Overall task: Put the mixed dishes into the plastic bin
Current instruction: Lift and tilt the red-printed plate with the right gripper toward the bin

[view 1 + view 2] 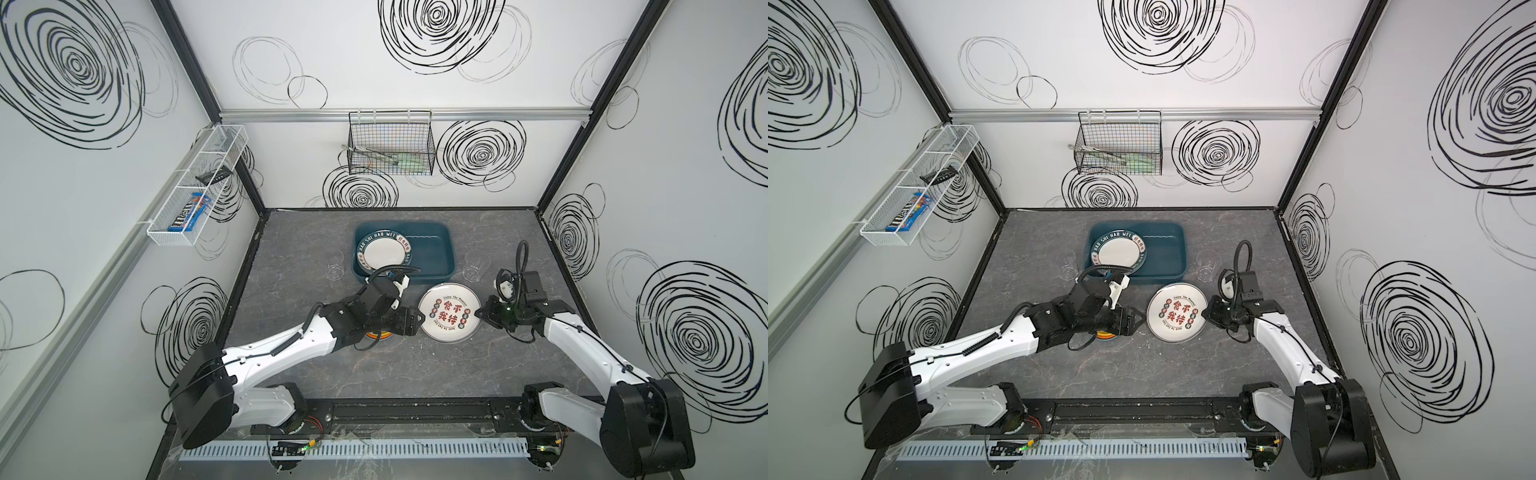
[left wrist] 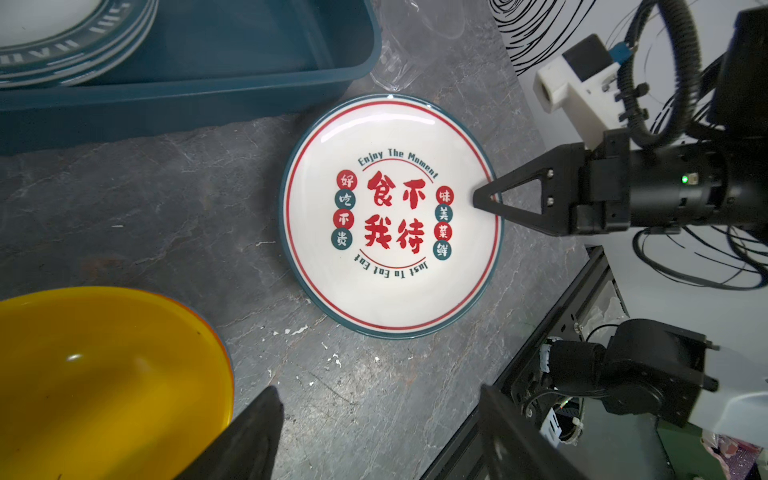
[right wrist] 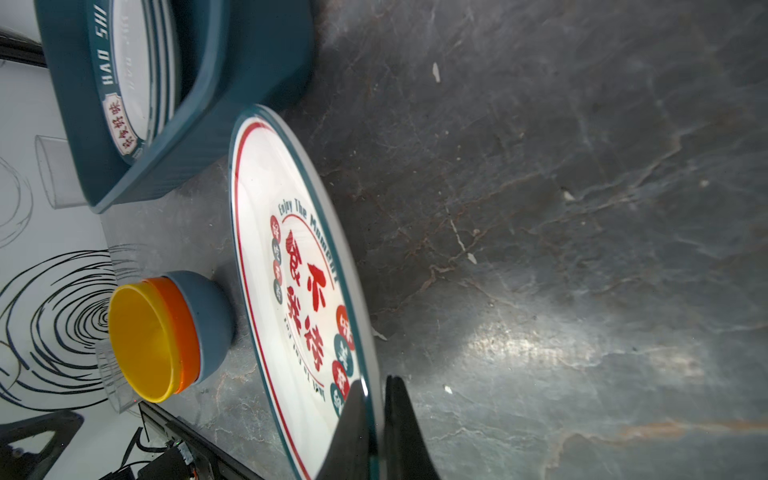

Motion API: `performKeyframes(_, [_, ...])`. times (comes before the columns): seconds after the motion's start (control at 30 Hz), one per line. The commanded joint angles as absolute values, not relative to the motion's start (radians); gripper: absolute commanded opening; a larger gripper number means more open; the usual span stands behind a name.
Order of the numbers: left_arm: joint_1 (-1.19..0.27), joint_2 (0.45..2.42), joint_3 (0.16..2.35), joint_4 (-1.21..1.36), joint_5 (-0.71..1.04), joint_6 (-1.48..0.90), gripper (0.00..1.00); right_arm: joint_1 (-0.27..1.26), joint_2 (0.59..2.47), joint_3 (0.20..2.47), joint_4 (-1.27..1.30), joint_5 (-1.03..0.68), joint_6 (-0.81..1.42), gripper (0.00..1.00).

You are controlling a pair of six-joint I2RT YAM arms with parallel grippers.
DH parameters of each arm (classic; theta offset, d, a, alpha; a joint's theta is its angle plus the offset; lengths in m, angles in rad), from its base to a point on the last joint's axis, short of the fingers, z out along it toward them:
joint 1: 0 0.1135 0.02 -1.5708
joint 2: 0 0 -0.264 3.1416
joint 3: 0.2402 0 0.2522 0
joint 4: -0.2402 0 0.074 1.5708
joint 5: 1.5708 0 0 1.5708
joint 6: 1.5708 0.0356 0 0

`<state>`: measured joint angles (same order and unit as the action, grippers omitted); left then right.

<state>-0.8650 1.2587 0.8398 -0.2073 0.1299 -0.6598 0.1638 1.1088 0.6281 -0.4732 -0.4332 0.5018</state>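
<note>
In both top views the dark teal plastic bin sits mid-rear on the tabletop, its right half free for more.

Left wrist: the left gripper is spread apart beside the yellow plastic bowl.

Right wrist: the right gripper pinches the rim of the round white character-printed plate, probably to tip it up.

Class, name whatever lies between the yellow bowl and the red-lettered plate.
Nothing: the left wrist view shows bare grey tabletop between yellow bowl and plate.
</note>
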Motion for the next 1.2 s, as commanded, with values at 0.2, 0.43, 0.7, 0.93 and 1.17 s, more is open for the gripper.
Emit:
performKeyframes(0.2, [-0.821, 1.193, 0.821, -0.168, 0.129, -0.677, 0.81, 0.166, 1.035, 0.740, -0.543, -0.502, 0.471, 0.00])
performKeyframes(0.43, [-0.763, 1.137, 0.816, -0.178, 0.149, -0.683, 0.82, 0.166, 1.047, 0.794, -0.505, -0.544, 0.489, 0.00])
performKeyframes(0.7, [-0.665, 1.091, 0.819, -0.218, 0.178, -0.673, 0.82, 0.191, 1.144, 0.876, -0.432, -0.552, 0.539, 0.00])
performKeyframes(0.93, [-0.567, 1.080, 0.829, -0.258, 0.209, -0.673, 0.83, 0.249, 1.279, 0.967, -0.367, -0.513, 0.573, 0.00])
performKeyframes(1.17, [-0.498, 1.104, 0.854, -0.287, 0.234, -0.669, 0.84, 0.281, 1.412, 1.049, -0.306, -0.491, 0.614, 0.00])
